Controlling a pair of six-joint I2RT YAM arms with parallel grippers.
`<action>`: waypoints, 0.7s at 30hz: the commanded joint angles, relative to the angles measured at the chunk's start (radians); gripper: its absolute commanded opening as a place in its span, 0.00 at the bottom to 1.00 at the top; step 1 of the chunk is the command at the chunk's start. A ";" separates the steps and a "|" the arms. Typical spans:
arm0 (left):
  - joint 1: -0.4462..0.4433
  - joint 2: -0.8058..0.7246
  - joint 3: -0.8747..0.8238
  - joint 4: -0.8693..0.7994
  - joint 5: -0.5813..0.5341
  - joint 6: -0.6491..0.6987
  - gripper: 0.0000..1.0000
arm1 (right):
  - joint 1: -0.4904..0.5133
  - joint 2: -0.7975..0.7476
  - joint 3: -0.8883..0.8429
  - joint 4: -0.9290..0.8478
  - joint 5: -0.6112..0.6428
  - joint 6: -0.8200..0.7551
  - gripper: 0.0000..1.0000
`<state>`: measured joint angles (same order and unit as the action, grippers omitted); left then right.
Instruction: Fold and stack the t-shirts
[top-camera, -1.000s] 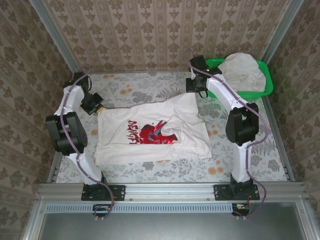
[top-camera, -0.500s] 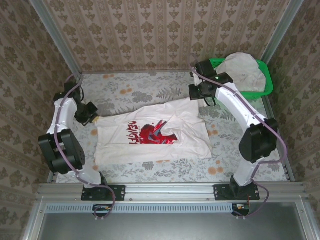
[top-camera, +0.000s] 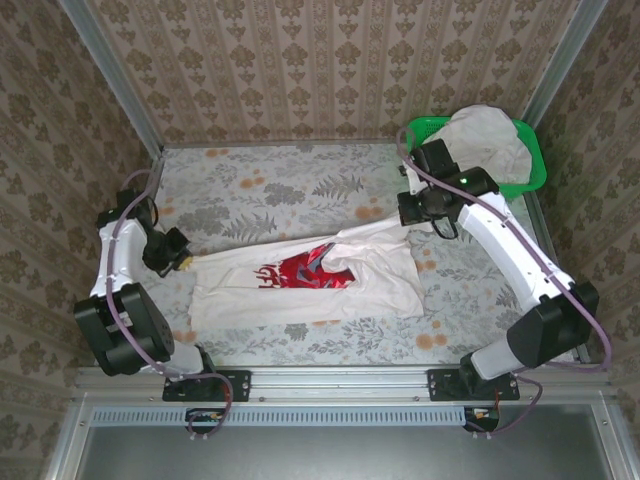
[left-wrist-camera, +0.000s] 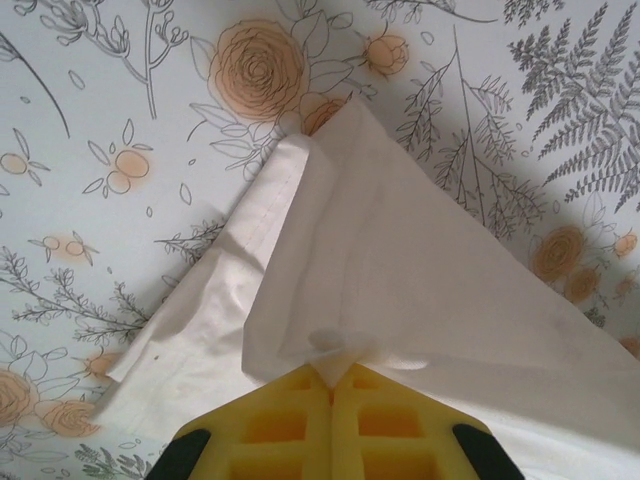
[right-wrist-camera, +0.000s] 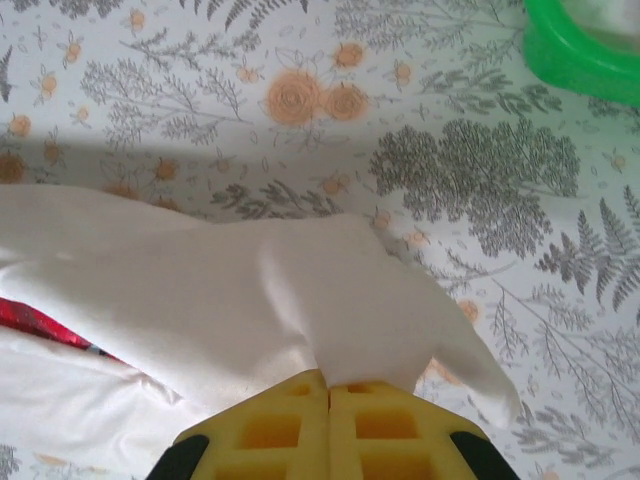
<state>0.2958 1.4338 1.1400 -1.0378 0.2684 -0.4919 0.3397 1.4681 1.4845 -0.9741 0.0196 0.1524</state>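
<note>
t-shirt (top-camera: 310, 290) lies left of the green basket (top-camera: 534, 172), far edge lifted. left gripper (left-wrist-camera: 332, 375) and right gripper (right-wrist-camera: 328, 387) each pinch a corner. a hard pull could slip the cloth free and spoil the fold

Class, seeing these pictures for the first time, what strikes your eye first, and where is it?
A white cotton t-shirt with a red, black and blue chest graphic lies mid-table, its far edge pinched by the left pincer and right pincer. A bright green plastic basket heaped with white fabric sits at the far right corner.
</note>
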 joint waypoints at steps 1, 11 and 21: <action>0.017 -0.038 -0.016 -0.049 0.017 0.037 0.00 | 0.006 -0.068 -0.043 -0.073 0.028 0.012 0.00; 0.038 -0.055 -0.065 -0.080 0.029 0.069 0.00 | 0.036 -0.165 -0.173 -0.109 0.005 0.067 0.00; 0.068 -0.009 -0.143 -0.039 0.032 0.090 0.00 | 0.052 -0.165 -0.323 -0.060 -0.012 0.120 0.00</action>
<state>0.3546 1.4055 1.0050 -1.0771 0.2924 -0.4252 0.3847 1.3136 1.1915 -1.0313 0.0143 0.2375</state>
